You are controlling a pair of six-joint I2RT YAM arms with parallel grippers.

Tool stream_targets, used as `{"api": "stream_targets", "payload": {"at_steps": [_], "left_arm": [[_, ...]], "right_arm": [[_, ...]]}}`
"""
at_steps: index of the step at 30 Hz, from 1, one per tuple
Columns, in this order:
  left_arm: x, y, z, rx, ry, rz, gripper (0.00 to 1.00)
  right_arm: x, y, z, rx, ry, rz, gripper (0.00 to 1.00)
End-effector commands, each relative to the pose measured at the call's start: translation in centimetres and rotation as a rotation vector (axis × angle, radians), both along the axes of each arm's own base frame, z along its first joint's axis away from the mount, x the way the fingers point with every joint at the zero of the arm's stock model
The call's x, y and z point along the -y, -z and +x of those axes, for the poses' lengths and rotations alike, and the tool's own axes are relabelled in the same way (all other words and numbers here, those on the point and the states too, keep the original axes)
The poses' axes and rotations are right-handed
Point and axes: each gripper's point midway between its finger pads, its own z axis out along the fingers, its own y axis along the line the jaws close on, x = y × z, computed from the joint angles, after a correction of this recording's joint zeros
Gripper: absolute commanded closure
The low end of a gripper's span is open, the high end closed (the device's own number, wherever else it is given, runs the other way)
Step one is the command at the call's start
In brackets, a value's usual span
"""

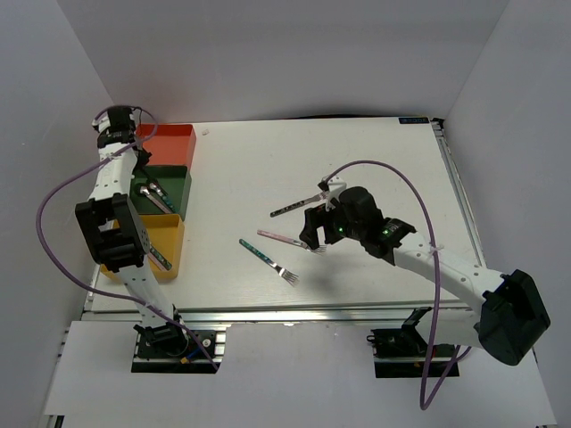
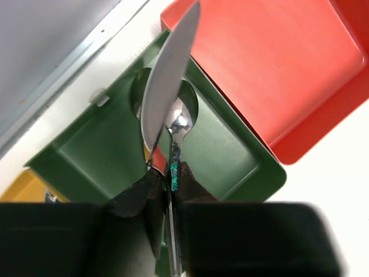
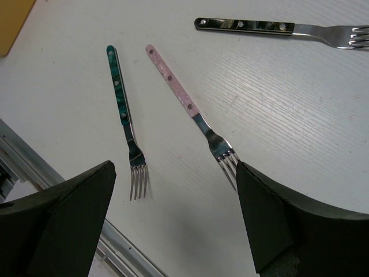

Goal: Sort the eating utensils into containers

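1. Wide black fingers (image 3: 69, 219) of the right gripper (image 3: 174, 167) fill the bottom of its wrist view. The jaws stand far apart and hold nothing, above the middle of the worktop (image 1: 375, 152), somewhat toward its near edge.
2. Between those fingers lie a teal-handled fork (image 3: 122, 104) and a pink-handled fork (image 3: 179, 92), both with tines toward the gripper. The pink one's tines end just beside the right-hand finger; they do not touch it, as the finger is well above them.
3. Farther toward the far edge lies a dark-handled fork (image 3: 248, 26), apart from the other two and from the gripper.
4. At the left edge, the left gripper (image 2: 166, 172) is almost closed, pinching the handle of a knife (image 2: 167, 81). The blade juts out past the fingertips above the green bin (image 2: 230, 150).
5. Inside the green bin lies a spoon (image 2: 182, 118) with teal on its handle.
6. Three bins run along the left edge, touching side by side: the orange-red bin (image 2: 271, 69) nearest the far left corner, the green bin in the middle, and the yellow bin (image 1: 169, 236) nearest the near edge.
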Motion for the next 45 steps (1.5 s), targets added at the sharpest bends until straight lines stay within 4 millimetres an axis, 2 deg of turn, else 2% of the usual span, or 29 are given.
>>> {"api": "stream_targets", "payload": {"at_steps": [1, 6, 7, 10, 12, 14, 15, 16, 17, 19, 20, 21, 22, 23, 24, 25, 26, 27, 29, 31, 33, 34, 37, 38, 41, 42, 43, 44, 45], "left_arm": [[0.1, -0.6, 0.7, 0.069, -0.015, -0.023, 0.73], [0.9, 0.2, 0.7, 0.077, 0.002, -0.059, 0.53], [1.0, 0.0, 0.6, 0.082, 0.002, -0.060, 0.46], [1.4, -1.4, -0.2, 0.117, 0.002, -0.063, 0.36], [1.9, -2.9, -0.5, 0.155, 0.010, -0.061, 0.29], [3.0, -5.8, -1.3, 0.212, 0.044, -0.043, 0.22], [4.1, -6.7, -1.5, 0.223, 0.079, -0.026, 0.08], [4.9, -9.1, -2.3, 0.264, 0.096, -0.006, 0.02], [5.4, -9.9, -3.0, 0.270, 0.106, 0.002, 0.02], [7.3, -11.6, -4.0, 0.297, 0.156, 0.013, 0.02], [7.9, -12.9, -5.6, 0.324, 0.170, 0.018, 0.02], [8.9, -13.4, -6.4, 0.339, 0.200, 0.017, 0.02], [9.4, -13.7, -7.3, 0.356, 0.217, 0.009, 0.02], [10.2, -13.8, -9.1, 0.386, 0.241, -0.009, 0.02], [10.8, -13.8, -10.1, 0.402, 0.262, -0.025, 0.02], [11.3, -13.8, -11.0, 0.414, 0.286, -0.035, 0.02], [12.3, -13.5, -11.8, 0.426, 0.324, -0.067, 0.02], [13.2, -13.3, -13.5, 0.451, 0.356, -0.088, 0.02], [15.2, -12.9, -14.9, 0.472, 0.437, -0.158, 0.02], [16.4, -12.2, -16.6, 0.481, 0.483, -0.199, 0.02], [17.8, -10.7, -17.8, 0.449, 0.539, -0.257, 0.02], [18.2, -10.6, -18.4, 0.451, 0.561, -0.267, 0.02], [19.2, -8.6, -20.0, 0.393, 0.606, -0.310, 0.02], [19.3, -8.2, -20.8, 0.384, 0.610, -0.311, 0.02], [19.5, -6.9, -22.0, 0.377, 0.608, -0.324, 0.02], [19.7, -6.5, -22.2, 0.375, 0.596, -0.343, 0.02], [20.0, -6.1, -22.5, 0.377, 0.600, -0.365, 0.02], [20.4, -5.3, -22.7, 0.381, 0.599, -0.389, 0.02], [20.9, -5.0, -22.8, 0.389, 0.587, -0.434, 0.02]], "right_arm": [[-1.2, -2.6, 1.3, 0.068, 0.001, 0.077, 0.11], [-1.1, -2.4, 1.6, 0.061, 0.016, 0.068, 0.11], [-1.1, -2.4, 1.6, 0.060, 0.017, 0.066, 0.11], [-1.2, -2.2, 1.7, 0.047, 0.018, 0.064, 0.11], [-1.5, -2.1, 1.9, 0.036, 0.021, 0.064, 0.11], [-1.9, -1.3, 2.1, -0.024, 0.052, 0.065, 0.11], [-2.2, -0.9, 2.0, -0.048, 0.042, 0.058, 0.11], [-3.0, -1.8, 2.0, -0.038, -0.013, 0.055, 0.11], [-4.0, -0.6, 0.9, -0.098, -0.106, 0.045, 0.11], [-5.8, -1.0, 0.3, -0.097, -0.175, 0.045, 0.11], [-6.1, 0.5, 0.5, -0.094, -0.181, -0.027, 0.11], [-7.0, 0.9, -0.2, -0.083, -0.207, -0.069, 0.11], [-7.1, 1.4, 0.0, -0.076, -0.197, -0.108, 0.12], [-7.6, 2.2, 0.6, -0.081, -0.184, -0.158, 0.14], [-8.1, 2.6, 0.5, -0.083, -0.195, -0.170, 0.18], [-8.9, 3.0, 0.1, -0.083, -0.220, -0.177, 0.27], [-9.4, 4.2, -0.2, -0.101, -0.241, -0.196, 0.32], [-10.3, 4.2, -0.7, -0.082, -0.278, -0.209, 0.40], [-11.0, 5.9, -1.3, -0.089, -0.310, -0.255, 0.41], [-12.1, 6.6, -2.3, -0.077, -0.367, -0.279, 0.42], [-12.8, 8.2, -2.8, -0.089, -0.393, -0.310, 0.42], [-12.9, 9.5, -3.1, -0.106, -0.402, -0.333, 0.42], [-13.3, 10.9, -3.3, -0.125, -0.409, -0.352, 0.44], [-13.2, 11.9, -3.4, -0.135, -0.407, -0.372, 0.46], [-13.0, 13.2, -3.2, -0.131, -0.389, -0.411, 0.57], [-12.9, 13.5, -3.2, -0.132, -0.387, -0.422, 0.70], [-13.0, 13.5, -3.4, -0.127, -0.390, -0.425, 0.76], [-12.9, 13.4, -2.7, -0.098, -0.358, -0.438, 0.79], [-12.9, 13.3, -2.6, -0.087, -0.350, -0.439, 0.89]]}}
